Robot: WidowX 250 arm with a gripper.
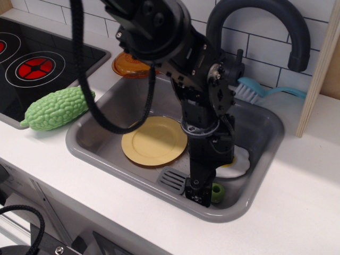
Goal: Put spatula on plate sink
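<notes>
The spatula lies flat in the sink (95,143) near the front wall. Its slotted grey blade (172,179) shows left of my gripper and the end of its lime-green handle (217,193) shows to the right. My gripper (198,195) is down right over the middle of the handle and hides it. I cannot tell whether the fingers are closed on it. The mustard-yellow plate (151,141) lies flat in the sink, just left and behind the spatula, with nothing on it.
A white fried egg (238,163) lies behind the gripper, partly hidden. The black faucet (289,26) arches over the back. A teal dish brush (260,91), an orange ridged dish (130,68), a green bumpy gourd (56,109) and a stove (32,66) surround the sink.
</notes>
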